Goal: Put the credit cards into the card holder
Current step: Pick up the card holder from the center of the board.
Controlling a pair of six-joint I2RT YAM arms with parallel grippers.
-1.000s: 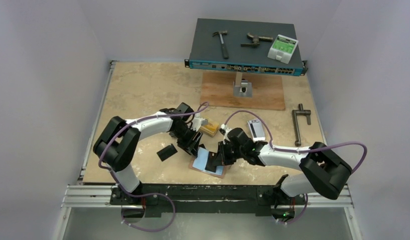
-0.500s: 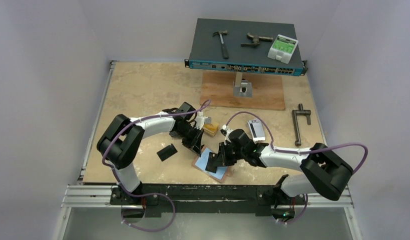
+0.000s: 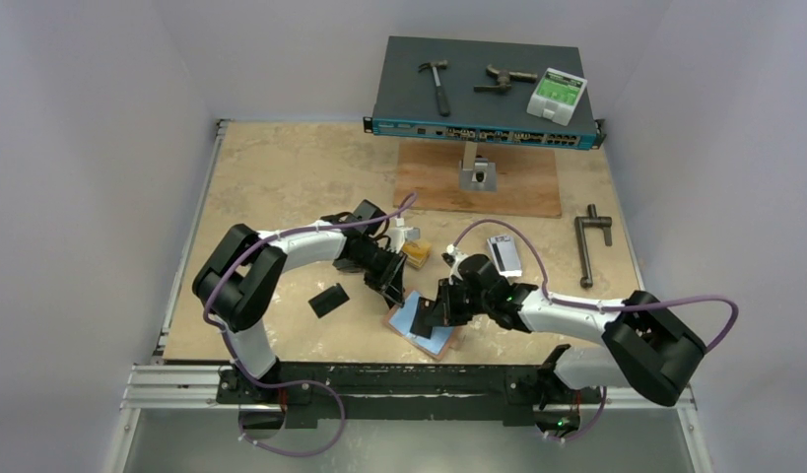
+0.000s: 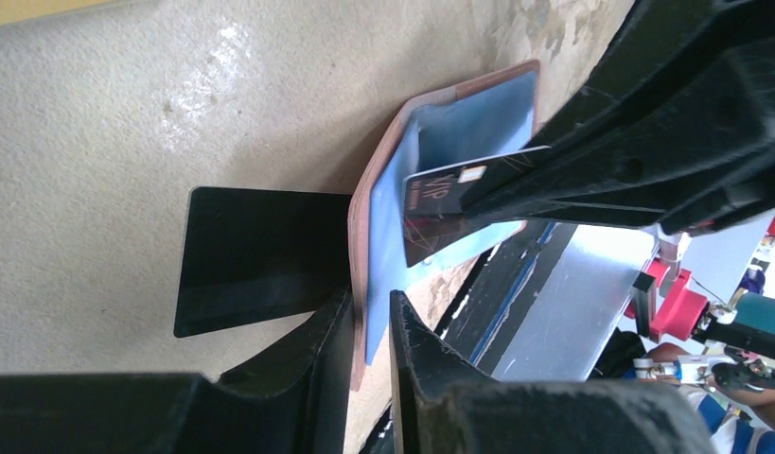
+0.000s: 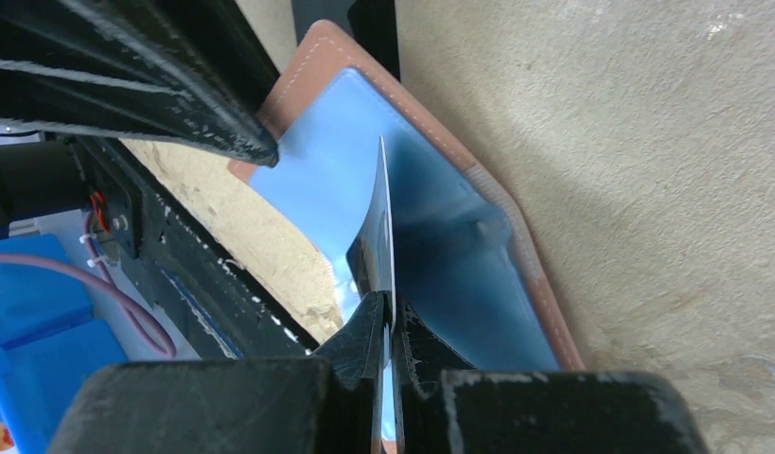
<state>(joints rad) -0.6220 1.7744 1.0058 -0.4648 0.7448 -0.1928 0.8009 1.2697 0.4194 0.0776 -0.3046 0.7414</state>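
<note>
The salmon-pink card holder (image 3: pixel 431 341) lies open near the table's front edge, its blue lining up. My left gripper (image 4: pixel 371 307) is nearly shut on the holder's (image 4: pixel 459 123) back-left edge, with cover and lining between the fingers. My right gripper (image 5: pixel 391 312) is shut on a black credit card (image 5: pixel 378 236) seen edge-on. That card's far end is free above the blue lining (image 5: pixel 440 236). Another black card (image 3: pixel 328 300) lies flat to the holder's left. Orange-gold cards (image 3: pixel 416 255) and a silver-grey card (image 3: pixel 504 255) lie behind the grippers.
A network switch (image 3: pixel 483 94) carrying a hammer and other tools stands on a post over a wooden board (image 3: pixel 478 182) at the back. A dark metal clamp tool (image 3: pixel 591 246) lies at the right. The metal rail (image 3: pixel 409 379) runs just in front of the holder.
My left gripper moved slightly right and nearly closed on the holder's edge. The holder shifted slightly right. The right gripper, still holding the black card, edged right with it.
</note>
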